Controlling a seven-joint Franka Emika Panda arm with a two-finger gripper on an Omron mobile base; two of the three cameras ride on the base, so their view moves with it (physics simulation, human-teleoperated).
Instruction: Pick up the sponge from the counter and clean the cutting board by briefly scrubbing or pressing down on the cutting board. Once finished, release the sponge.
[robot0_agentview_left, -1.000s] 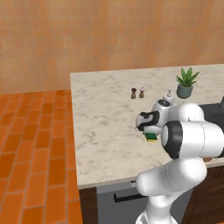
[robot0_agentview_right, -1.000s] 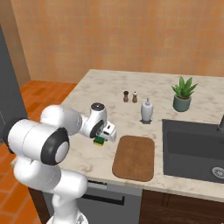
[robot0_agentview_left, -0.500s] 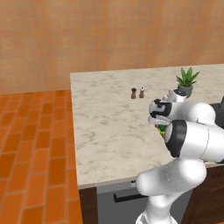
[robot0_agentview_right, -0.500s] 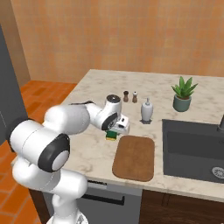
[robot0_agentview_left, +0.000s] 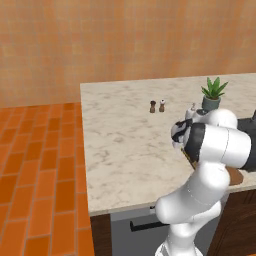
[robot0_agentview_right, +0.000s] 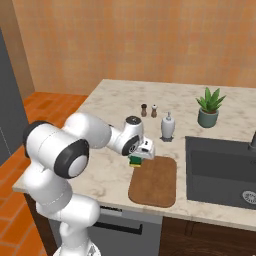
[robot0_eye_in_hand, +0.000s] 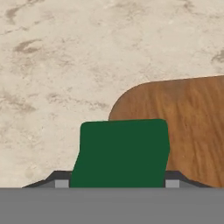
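Note:
My gripper is shut on the sponge, a small block with a dark green top over yellow, held just above the counter. In the hand view the sponge's green top sits between the fingers, over the rounded corner of the brown cutting board. From the right base view, the sponge hangs at the far left corner of the cutting board. In the left base view my own arm hides the sponge, and only a sliver of the board shows.
A white soap bottle stands just behind the board. Salt and pepper shakers sit farther back. A potted plant is at the back right, and the dark sink basin lies right of the board.
The arm has carried the sponge to the right across the counter, from well left of the board to its far left corner. The grip stayed shut.

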